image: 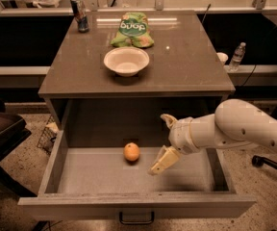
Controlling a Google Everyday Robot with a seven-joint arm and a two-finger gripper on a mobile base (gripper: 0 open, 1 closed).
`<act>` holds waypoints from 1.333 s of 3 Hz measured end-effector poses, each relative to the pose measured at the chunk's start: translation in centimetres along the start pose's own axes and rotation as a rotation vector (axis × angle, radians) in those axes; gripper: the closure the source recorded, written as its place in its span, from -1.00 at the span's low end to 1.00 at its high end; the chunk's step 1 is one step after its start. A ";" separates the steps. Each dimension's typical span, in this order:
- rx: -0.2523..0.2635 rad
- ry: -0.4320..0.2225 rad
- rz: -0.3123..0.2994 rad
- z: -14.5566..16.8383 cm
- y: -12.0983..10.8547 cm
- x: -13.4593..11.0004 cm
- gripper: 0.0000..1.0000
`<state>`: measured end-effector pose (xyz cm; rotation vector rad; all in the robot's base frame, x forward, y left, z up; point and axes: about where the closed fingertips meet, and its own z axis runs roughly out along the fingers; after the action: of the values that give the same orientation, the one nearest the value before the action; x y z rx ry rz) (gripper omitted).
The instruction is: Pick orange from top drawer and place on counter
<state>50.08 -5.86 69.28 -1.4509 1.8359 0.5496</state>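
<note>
The orange (132,151) lies on the grey floor of the open top drawer (81,174), left of the middle. My gripper (160,143) hangs over the drawer just right of the orange, fingers spread open and empty, one fingertip (157,168) low and one (167,119) high. The arm reaches in from the right. The counter (186,57) is the glossy top behind the drawer.
On the counter stand a white bowl (126,60), a green chip bag (132,30) and a can (80,13). A water bottle (236,56) stands on a ledge at the right. A dark handle (136,220) is on the drawer front.
</note>
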 end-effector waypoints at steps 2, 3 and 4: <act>-0.046 -0.093 -0.001 8.9 1.0 -0.2 -0.94; -0.068 -0.103 -0.005 11.6 1.8 -0.2 -0.32; -0.084 -0.094 -0.015 13.1 2.4 -0.2 0.15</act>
<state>51.35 4.22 60.70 -1.4675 1.7461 0.6831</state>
